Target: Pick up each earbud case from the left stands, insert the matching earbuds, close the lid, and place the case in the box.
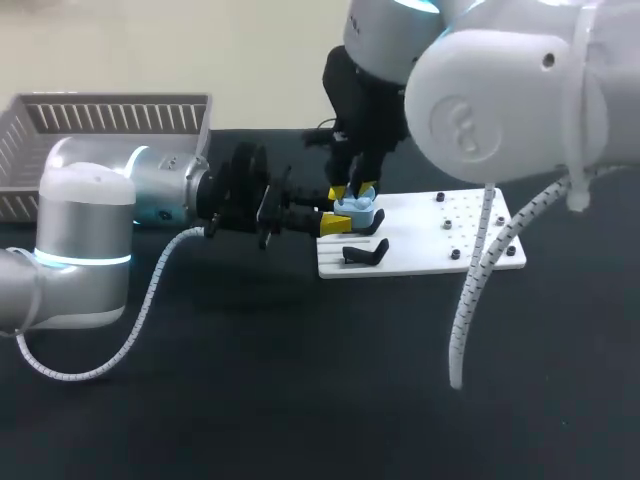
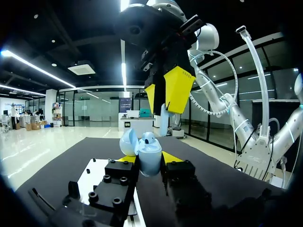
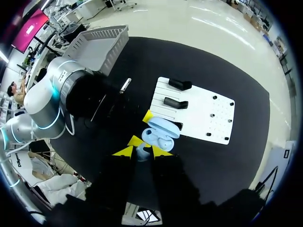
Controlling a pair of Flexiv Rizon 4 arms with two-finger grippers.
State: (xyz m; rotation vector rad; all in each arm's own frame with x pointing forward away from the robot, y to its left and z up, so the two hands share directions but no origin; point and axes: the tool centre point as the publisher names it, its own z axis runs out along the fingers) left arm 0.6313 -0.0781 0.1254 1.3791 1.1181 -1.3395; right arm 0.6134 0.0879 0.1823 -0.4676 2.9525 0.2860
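Note:
My left gripper (image 1: pixel 342 220) reaches in from the left, shut on a light-blue earbud case (image 1: pixel 357 211) held just above the white stand board (image 1: pixel 430 235). In the left wrist view the case (image 2: pixel 150 160) sits upright between the yellow tips, its lid (image 2: pixel 128 142) swung open. My right gripper (image 1: pixel 352 190) hangs straight over the case, shut on a pale blue earbud (image 2: pixel 163 122) whose stem points down at it. From the right wrist, the earbud (image 3: pixel 142 152) shows between the fingers, with the open case (image 3: pixel 161 135) right beneath.
Three black stands (image 1: pixel 364 252) (image 3: pixel 180 84) sit at the board's left end. Small screws dot its right part. A grey mesh basket (image 1: pixel 110 118) stands at the back left of the black table. A corrugated cable (image 1: pixel 480 270) hangs from my right arm over the board.

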